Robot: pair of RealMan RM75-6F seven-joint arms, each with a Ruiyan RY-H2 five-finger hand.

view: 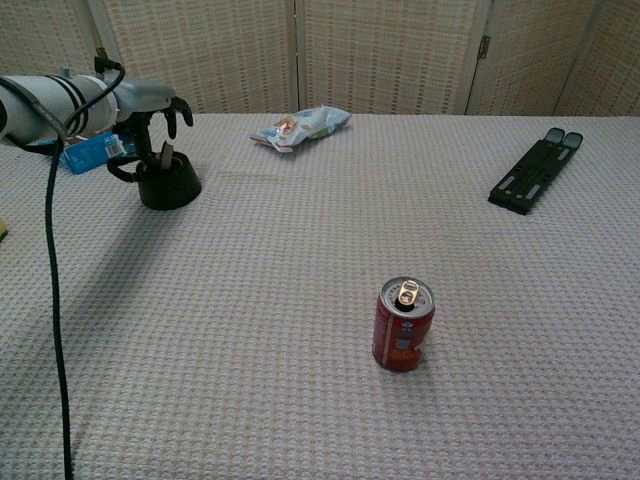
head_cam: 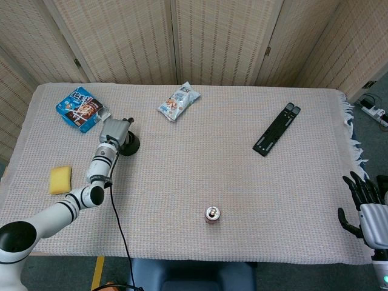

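Note:
My left hand (head_cam: 115, 131) (view: 148, 118) hovers just over a black round-based object (head_cam: 130, 144) (view: 168, 184) at the table's left. Its fingers are spread and curve down around the object's top without clearly gripping it. Whether one fingertip touches the top is unclear. My right hand (head_cam: 364, 205) hangs off the table's right front corner with its fingers apart and nothing in it; the chest view does not show it.
A blue snack packet (head_cam: 79, 108) (view: 88, 150) lies behind the left hand. A white snack bag (head_cam: 179, 102) (view: 300, 125), a black folding stand (head_cam: 277, 128) (view: 530, 170), a red can (head_cam: 212, 214) (view: 403, 326), a yellow sponge (head_cam: 60, 180) and a cable (view: 52, 300) also sit here.

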